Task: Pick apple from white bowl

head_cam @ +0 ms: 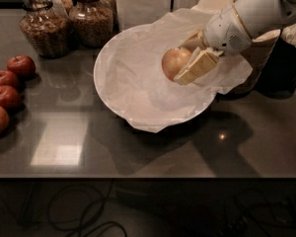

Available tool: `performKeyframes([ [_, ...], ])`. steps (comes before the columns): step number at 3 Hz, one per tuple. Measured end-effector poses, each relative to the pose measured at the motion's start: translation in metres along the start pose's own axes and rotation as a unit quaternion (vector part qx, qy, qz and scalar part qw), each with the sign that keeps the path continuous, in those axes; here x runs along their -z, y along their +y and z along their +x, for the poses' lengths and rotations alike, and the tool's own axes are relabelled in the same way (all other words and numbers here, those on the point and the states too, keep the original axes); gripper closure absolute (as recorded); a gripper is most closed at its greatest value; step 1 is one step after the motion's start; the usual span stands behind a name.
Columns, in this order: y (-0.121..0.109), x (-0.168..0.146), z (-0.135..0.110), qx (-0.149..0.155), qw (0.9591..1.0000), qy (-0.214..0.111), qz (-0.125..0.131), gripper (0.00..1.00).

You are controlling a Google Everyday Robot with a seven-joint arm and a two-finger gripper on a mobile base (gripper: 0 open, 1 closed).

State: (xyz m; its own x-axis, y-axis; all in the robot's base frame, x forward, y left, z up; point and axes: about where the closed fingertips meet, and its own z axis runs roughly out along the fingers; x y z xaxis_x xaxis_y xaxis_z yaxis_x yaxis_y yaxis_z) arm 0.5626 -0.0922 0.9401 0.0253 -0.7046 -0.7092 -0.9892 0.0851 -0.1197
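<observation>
The pale yellowish-orange apple (174, 61) with a pink blush is held above the right half of the white bowl (104, 84). My gripper (189, 59) reaches in from the upper right on a white arm and is shut on the apple. One beige finger (198, 66) lies across the apple's right side. The apple hangs clear of the bowl's floor. Crumpled white paper (138, 73) lines the bowl and has lifted up along the right rim, under the gripper.
Several dark red apples (5, 95) lie in a row at the left edge of the dark counter. Glass jars of nuts (44, 28) stand at the back left. Stacked beige paper bowls (259, 51) stand behind the arm at the right.
</observation>
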Motion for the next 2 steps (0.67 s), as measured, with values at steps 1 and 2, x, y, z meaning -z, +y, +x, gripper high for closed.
performKeyframes([
  [1,0.0240,0.0256,-0.0416,0.034,0.9987,-0.031,-0.023,1.00],
  [2,0.0240,0.0256,-0.0416,0.034,0.9987,-0.031,-0.023,1.00],
])
